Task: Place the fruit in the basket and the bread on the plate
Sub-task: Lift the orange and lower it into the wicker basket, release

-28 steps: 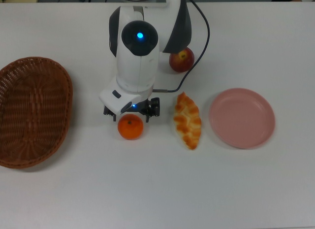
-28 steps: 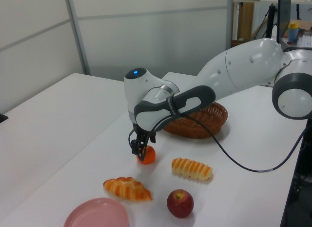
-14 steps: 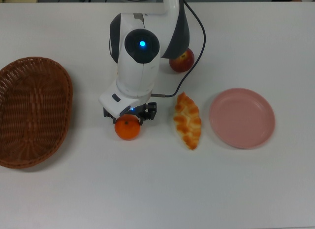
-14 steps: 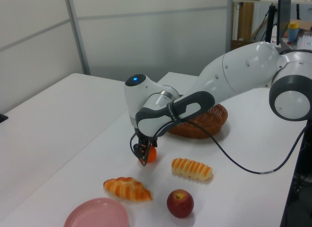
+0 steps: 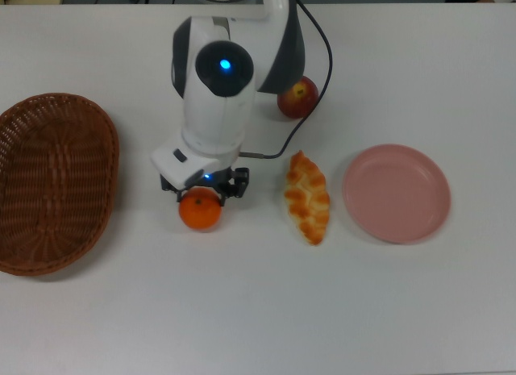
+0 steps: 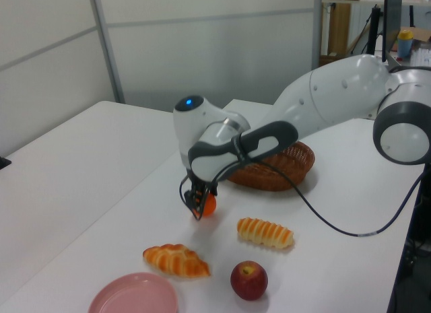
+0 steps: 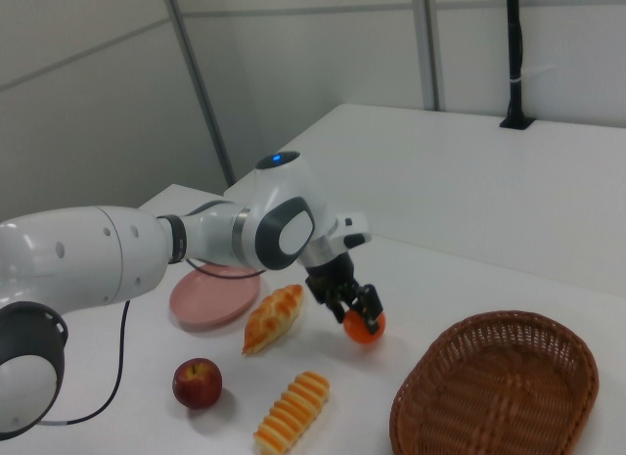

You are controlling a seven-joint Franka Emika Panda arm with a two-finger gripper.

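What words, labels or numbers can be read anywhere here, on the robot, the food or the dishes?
None can be read in any view.
The arm: plain white and grey shell with a blue light, no lettering.
The mandarin, apple, both breads, basket and plate: no stickers or print.

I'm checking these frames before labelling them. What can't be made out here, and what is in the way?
- Striped roll: missing from the top view, hidden under the arm.
- Apple: top view, partly covered by the arm's dark link.
- Wicker basket: top view, cut by the top view's left edge; left view, its far side is behind the arm.
- Gripper: top view, the jaws' contact with the mandarin sits under the wrist.
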